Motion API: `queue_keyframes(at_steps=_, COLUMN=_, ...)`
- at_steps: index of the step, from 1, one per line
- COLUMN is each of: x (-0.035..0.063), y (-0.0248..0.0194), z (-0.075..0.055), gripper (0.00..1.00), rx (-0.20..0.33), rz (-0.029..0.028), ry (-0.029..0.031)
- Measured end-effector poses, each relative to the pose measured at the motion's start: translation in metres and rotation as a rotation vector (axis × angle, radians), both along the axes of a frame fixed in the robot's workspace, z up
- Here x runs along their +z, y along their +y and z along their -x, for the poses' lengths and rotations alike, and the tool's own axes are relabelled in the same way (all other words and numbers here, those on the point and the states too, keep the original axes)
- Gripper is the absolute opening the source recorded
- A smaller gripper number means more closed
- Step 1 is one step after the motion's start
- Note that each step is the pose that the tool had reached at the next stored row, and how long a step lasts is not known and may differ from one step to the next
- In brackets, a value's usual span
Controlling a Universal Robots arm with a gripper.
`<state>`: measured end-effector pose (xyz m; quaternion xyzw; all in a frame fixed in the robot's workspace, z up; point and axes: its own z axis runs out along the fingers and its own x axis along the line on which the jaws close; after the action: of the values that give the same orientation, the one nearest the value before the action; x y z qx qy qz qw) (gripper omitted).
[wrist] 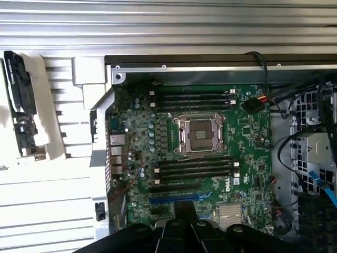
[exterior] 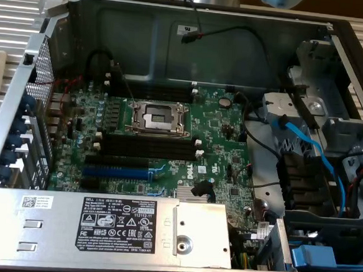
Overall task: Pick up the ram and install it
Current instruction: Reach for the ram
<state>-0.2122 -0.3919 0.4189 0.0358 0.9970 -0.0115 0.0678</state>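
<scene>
An open Dell desktop case (exterior: 144,52) holds a green motherboard (exterior: 223,157), with the bare CPU socket (exterior: 158,117) near its middle. One bank of long black memory slots (exterior: 148,147) lies just beside the socket on the side toward the power supply (exterior: 106,227). A second bank (exterior: 150,93) lies just beside the socket on the opposite side, toward the case's back wall. A blue slot (exterior: 113,170) sits past the first bank, farther from the socket. Blue SATA cables (exterior: 314,154) loop well apart from the socket, on the exterior view's right. A black cable's connector (wrist: 253,104) rests near one end of the second bank.

The ram (wrist: 21,108) lies outside the case, well apart from the socket, against a white holder (wrist: 50,121). The case's side wall (wrist: 99,174) and the rear port blocks (wrist: 116,153) stand between the ram and the socket. The ram's long axis runs crosswise to the black slots.

The gripper (wrist: 179,234) hangs over the board on the blue-slot side of the socket. Its fingers are closed together, far from the ram.
</scene>
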Motion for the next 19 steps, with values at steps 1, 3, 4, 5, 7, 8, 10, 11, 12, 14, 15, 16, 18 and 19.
queue_keyframes(at_steps=1, x=0.0001, y=0.0001, z=0.004, gripper=0.1, rx=0.0, rz=0.0, ry=-0.0019)
queue_keyframes(at_steps=3, x=0.0004, y=0.0003, z=0.01, gripper=0.1, rx=0.0, rz=0.0, ry=-0.0063)
queue_keyframes(at_steps=4, x=0.0006, y=0.0004, z=0.014, gripper=0.1, rx=0.0, rz=0.0, ry=-0.0086)
queue_keyframes(at_steps=5, x=0.0007, y=0.0004, z=0.017, gripper=0.1, rx=0.0, rz=0.0001, ry=-0.0106)
queue_keyframes(at_steps=7, x=0.0008, y=0.0005, z=0.025, gripper=0.1, rx=0.0, rz=0.0001, ry=-0.015)
queue_keyframes(at_steps=8, x=0.0009, y=0.0004, z=0.03, gripper=0.1, rx=0.0, rz=0.0, ry=-0.0171)
queue_keyframes(at_steps=10, x=0.0012, y=0.0004, z=0.038, gripper=0.1, rx=0.0, rz=-0.0001, ry=-0.0198)
queue_keyframes(at_steps=11, x=0.0015, y=0.0004, z=0.042, gripper=0.1, rx=0.0, rz=-0.0001, ry=-0.0207)
queue_keyframes(at_steps=12, x=0.0018, y=0.0004, z=0.045, gripper=0.1, rx=0.0, rz=-0.0003, ry=-0.0213)
queue_keyframes(at_steps=14, x=0.0023, y=0.0005, z=0.053, gripper=0.1, rx=0.0, rz=-0.0004, ry=-0.0236)
queue_keyframes(at_steps=15, x=0.0025, y=0.0005, z=0.057, gripper=0.1, rx=0.0, rz=-0.0005, ry=-0.0248)
queue_keyframes(at_steps=16, x=0.0027, y=0.0005, z=0.061, gripper=0.1, rx=0.0, rz=-0.0005, ry=-0.0261)
queue_keyframes(at_steps=18, x=0.003, y=0.0005, z=0.068, gripper=0.1, rx=0.0, rz=-0.0005, ry=-0.0285)
queue_keyframes(at_steps=19, x=0.003, y=0.0005, z=0.072, gripper=0.1, rx=0.0, rz=-0.0005, ry=-0.0301)
